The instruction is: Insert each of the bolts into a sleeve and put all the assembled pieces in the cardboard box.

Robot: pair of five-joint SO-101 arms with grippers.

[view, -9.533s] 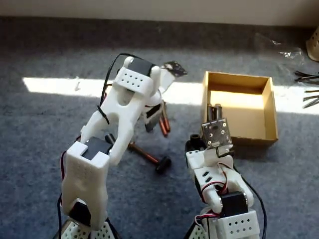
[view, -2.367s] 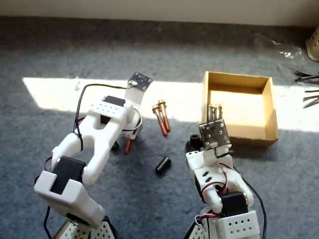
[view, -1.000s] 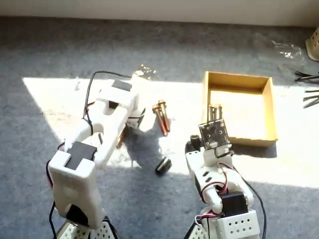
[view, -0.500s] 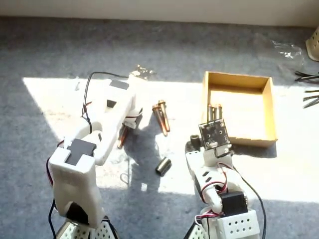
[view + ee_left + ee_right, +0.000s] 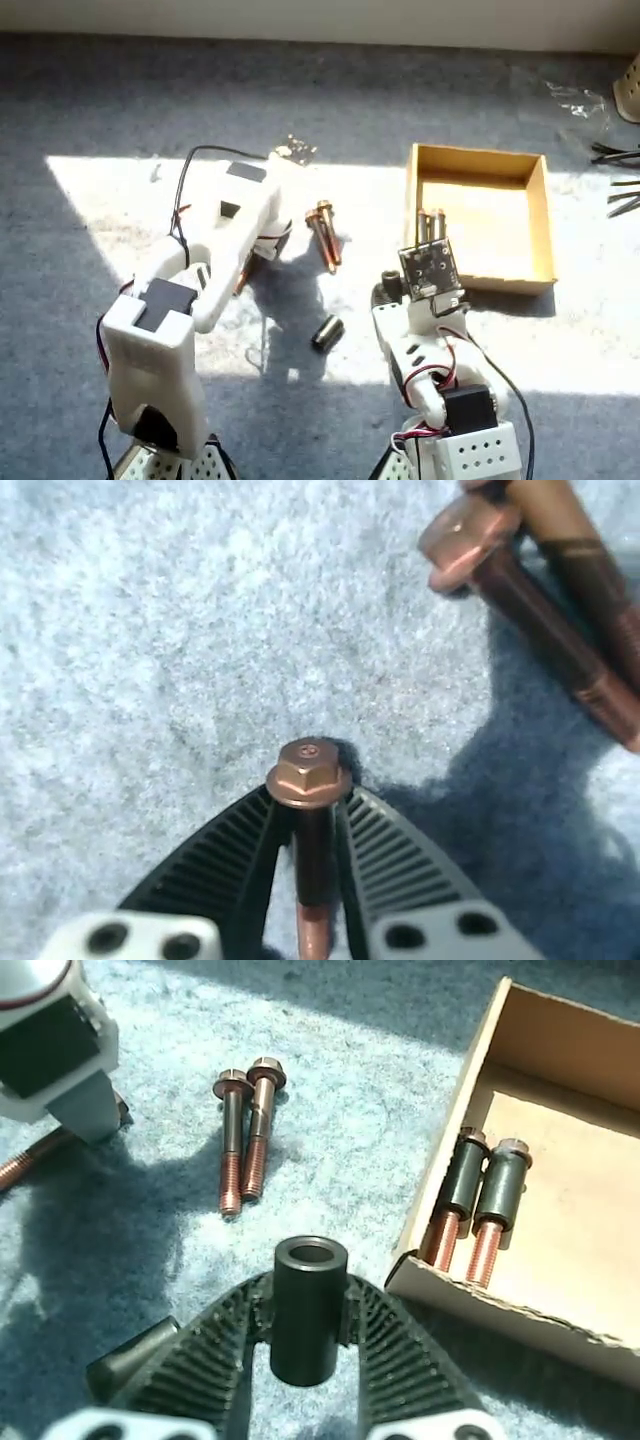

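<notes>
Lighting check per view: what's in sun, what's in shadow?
High view: a sun band crosses the carpet, lighting the loose bolts and cardboard box; the loose sleeve lies in the left arm's shadow. Left wrist view: held bolt sunlit, dark shadow reaching the loose bolts' threaded ends. Right wrist view: held sleeve and boxed assemblies sunlit, loose sleeve shaded.

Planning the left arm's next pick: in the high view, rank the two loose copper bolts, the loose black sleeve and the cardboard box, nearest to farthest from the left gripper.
1. Two loose copper bolts, just right of the left gripper.
2. Loose black cylindrical sleeve, back towards the robot.
3. Brown cardboard box, far right.
</notes>
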